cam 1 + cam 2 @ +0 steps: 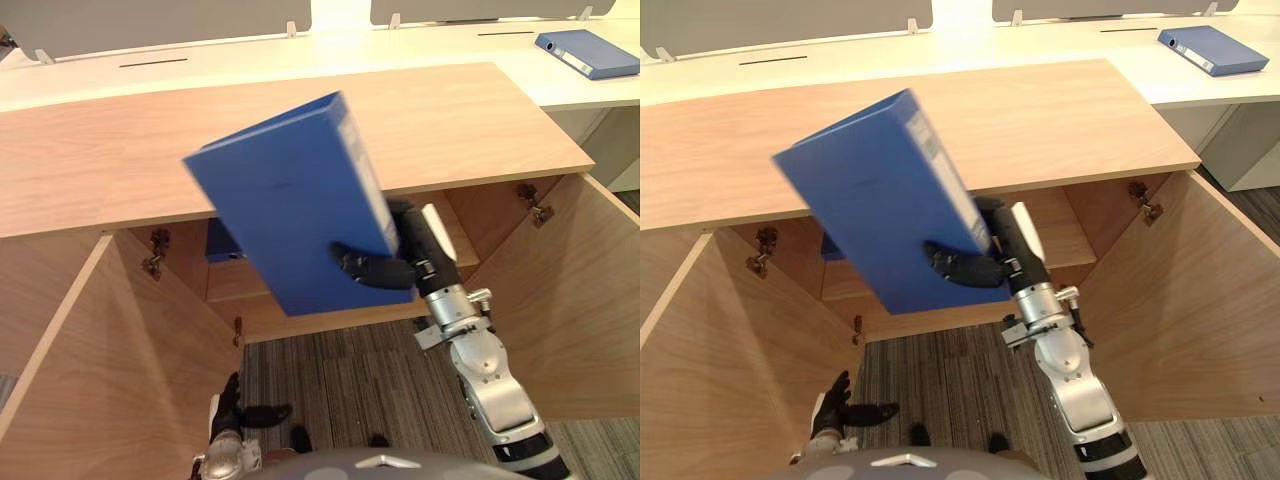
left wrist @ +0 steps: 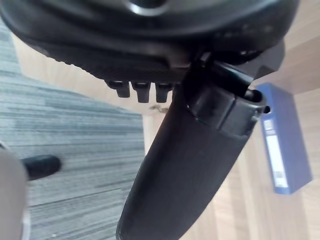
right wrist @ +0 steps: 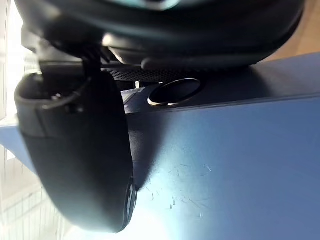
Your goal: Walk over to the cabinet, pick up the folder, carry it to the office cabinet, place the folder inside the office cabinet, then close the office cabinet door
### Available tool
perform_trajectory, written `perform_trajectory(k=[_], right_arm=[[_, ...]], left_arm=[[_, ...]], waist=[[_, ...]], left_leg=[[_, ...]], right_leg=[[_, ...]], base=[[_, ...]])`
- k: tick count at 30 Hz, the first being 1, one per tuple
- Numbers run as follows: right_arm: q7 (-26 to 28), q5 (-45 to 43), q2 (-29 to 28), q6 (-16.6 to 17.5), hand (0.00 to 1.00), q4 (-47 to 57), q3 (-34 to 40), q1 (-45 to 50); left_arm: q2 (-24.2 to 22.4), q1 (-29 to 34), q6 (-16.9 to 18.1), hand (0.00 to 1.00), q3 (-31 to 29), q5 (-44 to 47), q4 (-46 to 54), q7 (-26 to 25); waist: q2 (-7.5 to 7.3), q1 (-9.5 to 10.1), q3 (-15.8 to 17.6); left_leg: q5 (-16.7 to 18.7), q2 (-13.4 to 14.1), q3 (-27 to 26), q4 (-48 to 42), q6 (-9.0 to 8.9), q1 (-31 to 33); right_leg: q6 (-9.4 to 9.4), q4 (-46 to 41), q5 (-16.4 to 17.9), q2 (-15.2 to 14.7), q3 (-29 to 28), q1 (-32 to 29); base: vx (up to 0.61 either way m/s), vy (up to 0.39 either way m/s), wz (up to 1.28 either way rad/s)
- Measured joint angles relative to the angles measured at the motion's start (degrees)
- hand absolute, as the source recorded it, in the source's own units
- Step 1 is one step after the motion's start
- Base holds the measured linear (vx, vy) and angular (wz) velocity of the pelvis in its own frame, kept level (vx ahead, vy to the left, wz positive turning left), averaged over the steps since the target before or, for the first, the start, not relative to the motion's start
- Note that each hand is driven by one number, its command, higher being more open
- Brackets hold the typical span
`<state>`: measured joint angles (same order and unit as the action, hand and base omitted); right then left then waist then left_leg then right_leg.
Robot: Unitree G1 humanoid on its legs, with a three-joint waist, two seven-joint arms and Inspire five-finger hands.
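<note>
The fingers of my right hand [image 1: 402,262] stay out of it: they pinch the blue folder [image 1: 285,205], tilted just before the open office cabinet [image 1: 100,150], angled to slip under its top, I judge.

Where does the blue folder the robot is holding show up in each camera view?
Left eye: folder at centre, tilted, gripped by the right hand.
Right eye: centre-left, same grip.
Right wrist: its blue cover against the hand.
Left wrist: a blue folder past the left hand; cannot tell if the same.
Landmark: wooden cabinet top.
</note>
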<state>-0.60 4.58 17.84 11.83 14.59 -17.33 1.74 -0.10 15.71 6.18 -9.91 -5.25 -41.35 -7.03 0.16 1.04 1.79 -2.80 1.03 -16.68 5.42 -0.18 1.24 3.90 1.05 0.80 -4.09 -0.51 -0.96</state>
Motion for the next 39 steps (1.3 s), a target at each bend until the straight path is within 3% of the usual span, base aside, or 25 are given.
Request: perform_trajectory(k=[4, 7, 10, 12, 21, 23, 27, 29, 34, 39], right_arm=[[0.7, 0.9, 3.5, 0.0, 0.0, -4.4, -5.4, -5.4], [0.7, 4.1, 6.9, 0.0, 0.0, -7.6, -8.6, -11.2], [0.6, 6.9, 9.0, -0.1, 0.0, -10.7, -9.2, -16.4], [0.3, 8.0, 10.4, -0.8, 0.0, -12.6, -9.2, -20.3], [-2.3, 8.9, 13.6, -1.8, 0.0, -12.6, -8.0, -26.9], [-2.6, 8.5, 12.0, -1.9, 0.0, -12.6, -4.7, -27.0], [-4.3, 2.0, 7.4, -2.1, 0.0, -12.0, 1.5, -27.0], [-6.1, -2.2, 4.4, -2.1, 0.0, -9.8, 6.8, -26.9], [-8.5, -11.2, 1.8, -2.0, 0.0, -6.5, 16.3, -27.1], [-9.4, -25.9, 1.8, -1.5, 0.0, -6.6, 24.5, -28.3]], left_arm=[[1.3, -2.4, 0.0, 1.0, 1.2, -1.1, -1.9, -0.1], [2.4, -5.8, 0.0, 1.0, 2.7, -1.6, -2.1, -0.2], [2.7, -10.3, 0.0, 1.0, 3.0, -1.6, -2.0, -0.2], [2.9, -13.3, 0.1, 1.0, 3.1, -1.5, -0.7, -0.2], [6.7, -17.9, 1.1, 1.0, 4.1, -1.5, 9.0, -0.1], [6.8, -19.4, 1.1, 1.0, 4.1, -1.4, 11.5, -0.1], [6.6, -20.2, 1.0, 1.0, 4.0, -0.4, 17.6, 0.0], [6.3, -19.0, -0.1, 1.0, 4.0, 0.5, 26.4, 0.8], [6.5, -10.4, 2.1, 1.0, 1.6, 3.7, 48.5, 4.4], [6.8, -8.8, 2.9, 1.0, -1.0, 9.3, 54.2, 6.5]], waist=[[0.81, 0.48, 1.7], [1.49, 0.84, 5.8], [1.28, 1.37, 10.0], [1.19, 1.31, 14.0], [2.63, 0.32, 19.4], [3.83, 0.42, 21.4], [4.03, 0.73, 22.8], [4.05, 1.08, 23.4], [4.17, 2.37, 23.6], [4.3, 4.22, 23.7]], left_leg=[[-0.8, 0.2, -0.1, 0.0, 0.16, 2.3], [-2.1, 0.4, -0.7, -0.3, 0.57, 5.9], [-2.4, 0.8, -1.4, -3.4, 1.03, 12.8], [-0.5, 1.8, -1.3, -9.9, 1.3, 18.9], [4.3, 5.0, 0.6, -29.4, 2.1, 42.4], [5.9, 5.8, 1.5, -34.7, 2.15, 47.9], [8.5, 7.7, 2.9, -43.7, 2.86, 56.9], [9.8, 8.2, 3.4, -48.1, 2.7, 61.9], [12.2, 9.4, 3.2, -54.5, 3.15, 68.2], [12.9, 10.1, 3.4, -57.9, 2.8, 72.2]], right_leg=[[-0.22, -1.3, -0.1, 0.1, -0.2, -2.8], [-0.24, -4.4, -0.2, 0.3, -0.8, -8.0], [-0.31, -8.7, -0.1, 0.3, -1.3, -15.7], [-0.87, -12.4, 0.3, 0.3, -1.2, -20.6], [-2.25, -30.7, 5.3, 0.3, 0.6, -43.1], [-2.49, -35.6, 6.8, 0.1, 1.2, -48.1], [-2.77, -43.6, 9.2, 0.4, 1.9, -56.1], [-2.88, -48.2, 10.7, 0.1, 2.2, -60.7], [-3.05, -55.3, 13.7, -0.9, 2.7, -67.0], [-3.67, -59.6, 16.3, -2.1, 4.2, -70.4]], base=[[-0.06, -0.013, -0.01], [-0.12, 0.0, -0.08], [-0.14, -0.003, -0.03], [-0.15, -0.014, 0.04], [-0.12, -0.047, 0.12], [-0.12, -0.029, 0.15], [-0.09, -0.019, 0.07], [-0.09, -0.026, 0.14], [-0.04, -0.036, 0.14], [0.0, -0.035, 0.2]])
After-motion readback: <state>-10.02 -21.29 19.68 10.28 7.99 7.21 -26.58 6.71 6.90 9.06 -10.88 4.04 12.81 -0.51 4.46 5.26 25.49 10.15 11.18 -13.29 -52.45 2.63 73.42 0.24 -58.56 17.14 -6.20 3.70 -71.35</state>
